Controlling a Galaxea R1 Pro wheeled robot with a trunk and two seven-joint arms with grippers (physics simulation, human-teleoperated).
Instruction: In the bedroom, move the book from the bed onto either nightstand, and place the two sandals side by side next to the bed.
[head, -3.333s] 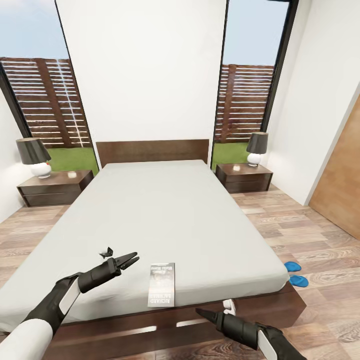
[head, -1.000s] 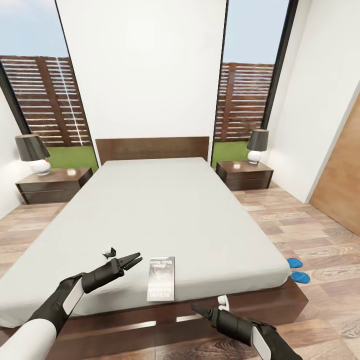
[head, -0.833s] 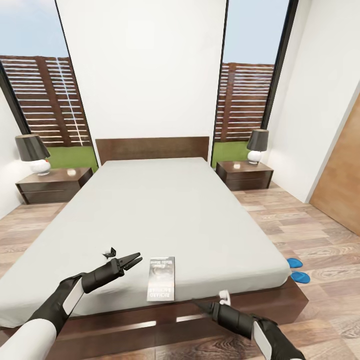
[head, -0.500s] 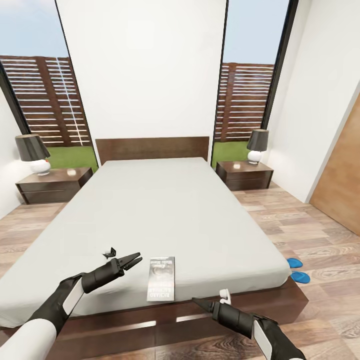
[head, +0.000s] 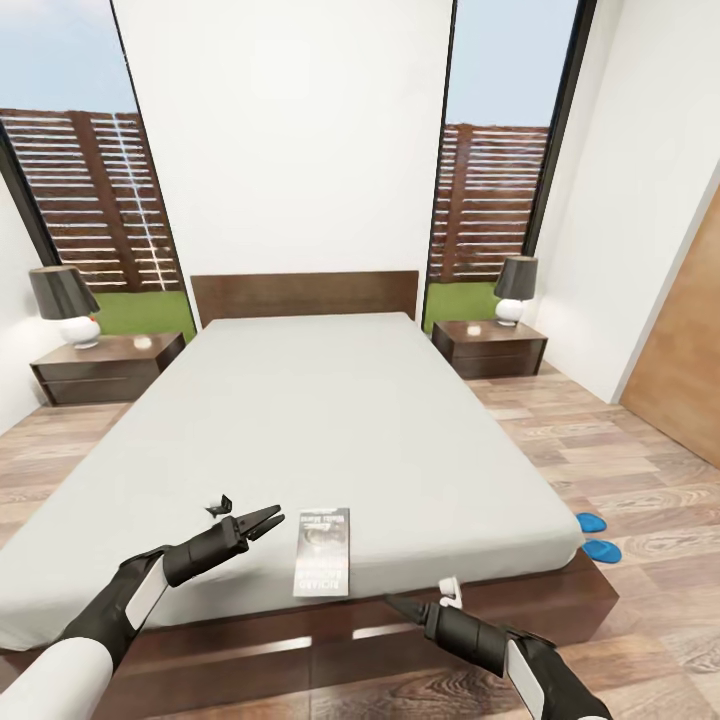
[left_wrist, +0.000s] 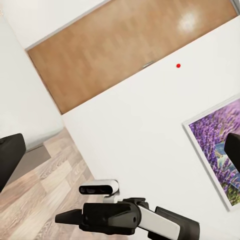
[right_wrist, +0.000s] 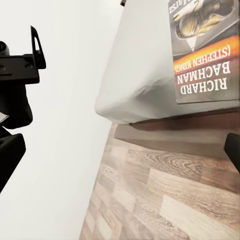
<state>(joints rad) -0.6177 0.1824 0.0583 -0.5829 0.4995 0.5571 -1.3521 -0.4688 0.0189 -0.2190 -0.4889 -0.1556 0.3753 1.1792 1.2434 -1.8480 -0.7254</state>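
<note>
book (head: 323, 552) between grippers (apparently untouched)

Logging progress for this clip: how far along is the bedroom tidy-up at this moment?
Nothing looks done yet. The book lies at the foot edge of the bed. The left gripper hovers beside the book, holding nothing. Both sandals lie on the floor by the bed's corner. Left: book to a nightstand, sandals paired.

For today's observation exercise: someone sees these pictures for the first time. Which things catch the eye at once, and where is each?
The large low bed with its pale grey mattress takes up the middle of the room, its dark brown headboard against the white wall between two tall windows. A small dark-covered paperback book lies at the mattress's near edge, just beside the black left claw. Two bright blue sandals lie on the wood floor at the bed's right.
</note>
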